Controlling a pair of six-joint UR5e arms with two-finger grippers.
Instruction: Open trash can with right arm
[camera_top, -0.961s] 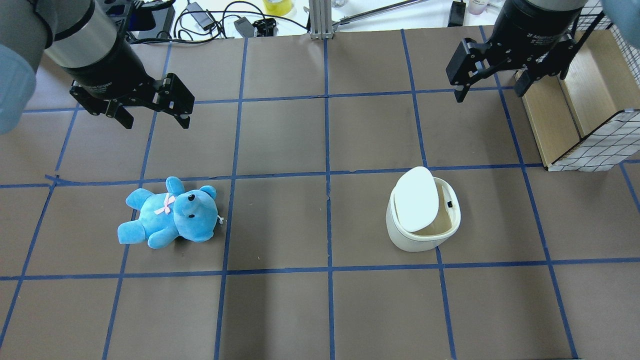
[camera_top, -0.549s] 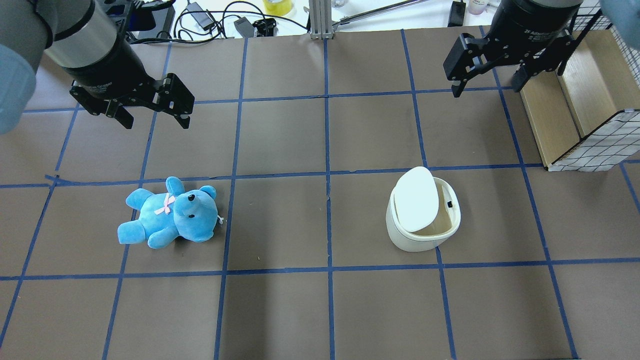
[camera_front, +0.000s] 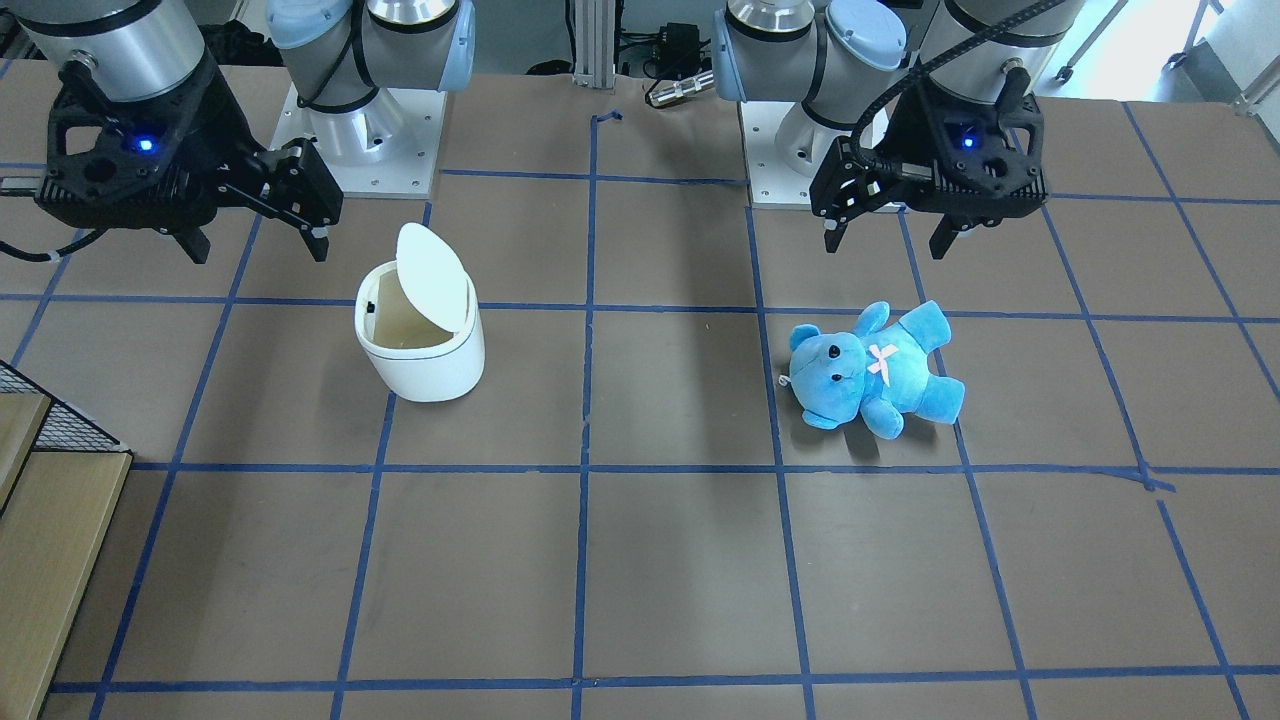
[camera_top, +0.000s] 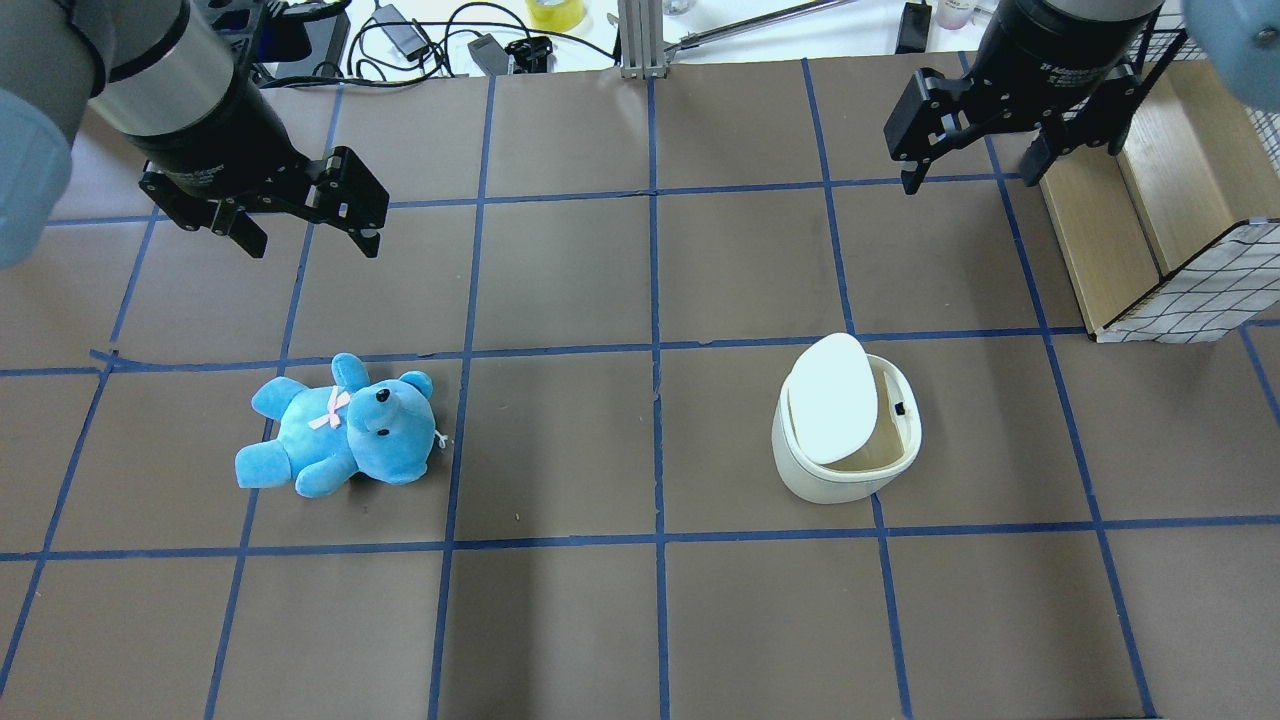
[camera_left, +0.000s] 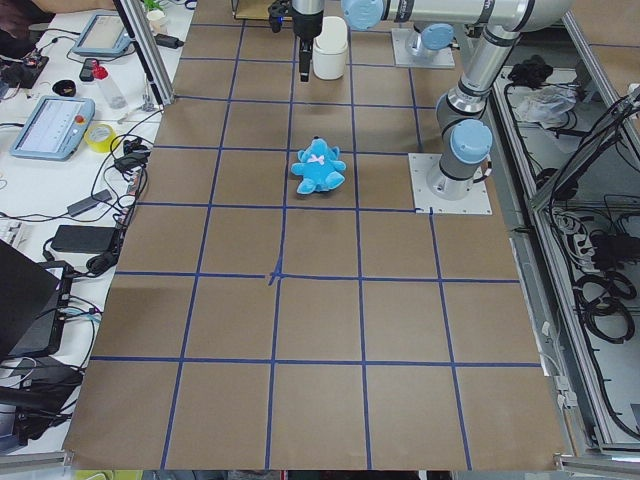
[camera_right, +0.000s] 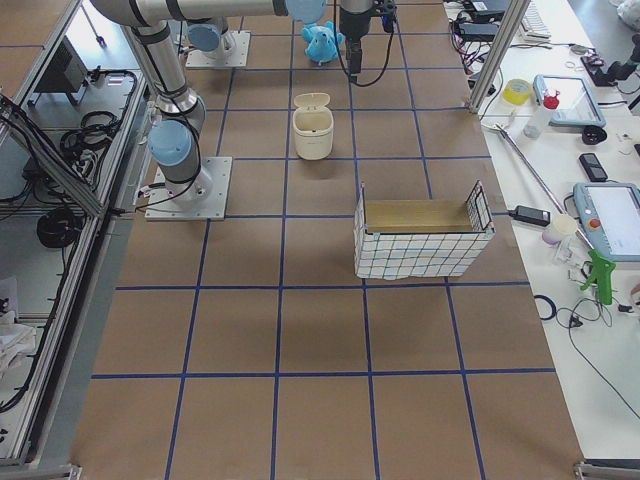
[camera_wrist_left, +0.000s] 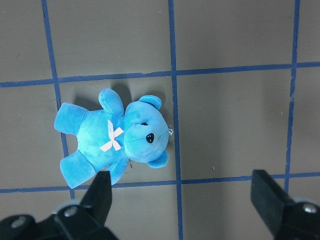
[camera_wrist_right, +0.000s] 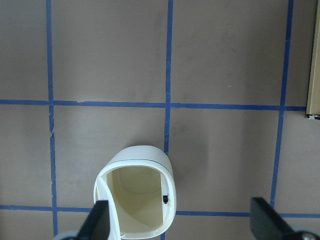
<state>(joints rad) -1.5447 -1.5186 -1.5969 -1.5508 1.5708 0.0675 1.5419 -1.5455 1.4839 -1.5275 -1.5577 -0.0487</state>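
**Lid's up on the little bin, both pincers hanging in the air**

So the small white rounded-square plastic trash can (camera_top: 845, 475) sits on the brown paper-covered bench (camera_top: 560, 620) with the blue tape grid. Its flat white lid (camera_top: 833, 398) is tipped up, so you can see right into the cream inside. There's a small dark catch on the inner wall opposite the lid.

The right pincer (camera_top: 970, 180), black with a blue light on it, is up off the bench with its two fingers spread wide and nothing between them. The trash can is below it and off to one side, well apart, no contact. From the right wrist camera the can shows at the bottom of the picture. It sits by one finger (camera_wrist_right: 100, 220) rather than midway between the two, and the lid stands on the can's side farther from that pincer. A wooden crate with white wire-mesh sides (camera_top: 1190, 285) is on the pincer's other side, away from the can.

The left pincer (camera_top: 312, 245) is also raised, fingers apart, empty. A blue plush teddy bear with a pink bow (camera_top: 340, 440) lies on its back on the bench below it, well apart from the fingers and far from the trash can too. The wrist cam on that arm looks straight down on the bear.
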